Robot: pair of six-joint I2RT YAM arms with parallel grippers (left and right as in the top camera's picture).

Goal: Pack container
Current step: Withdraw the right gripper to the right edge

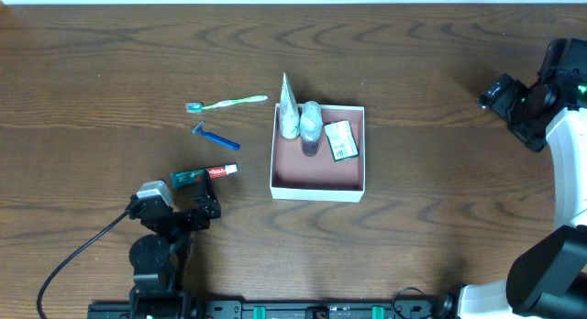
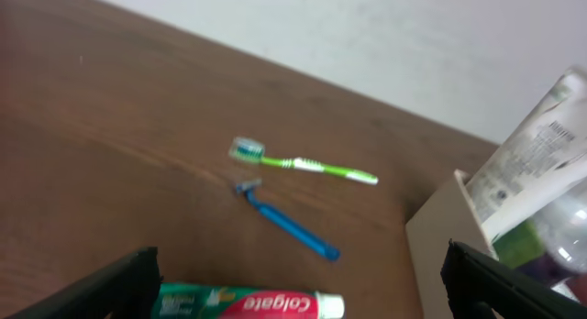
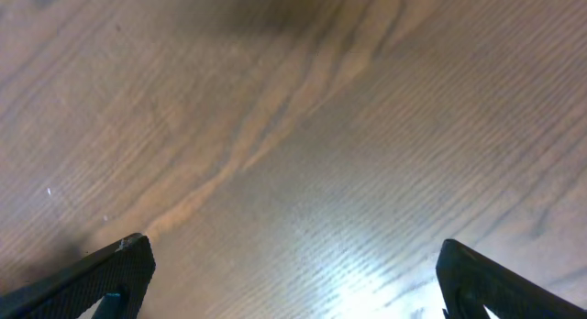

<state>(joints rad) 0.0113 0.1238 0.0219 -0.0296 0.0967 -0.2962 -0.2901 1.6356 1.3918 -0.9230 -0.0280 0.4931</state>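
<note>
Container [image 1: 312, 168] sits roughly mid-worktop [image 1: 440, 53], open side up, and it's partly packed already. A white tube [image 1: 288, 108] and a clear bottle [image 1: 311, 125] are propped up in the corner nearest the toothbrush [image 1: 225, 103], leaning on the wall. My guess is that's to save floor space. A green-and-white packet [image 1: 341, 140] lies flat beside them.

Loose on the wood, left of the box, are the green toothbrush, a blue razor [image 1: 214, 136] and a Colgate toothpaste [image 2: 248, 305]. The left gripper [image 2: 300, 264] hangs well above the toothpaste, fingers spread wide, gripping nothing. It looks lined up to take that one next.

The right gripper [image 3: 293, 250] is way off to the side over bare wood, also spread and empty, probably just keeping clear.
</note>
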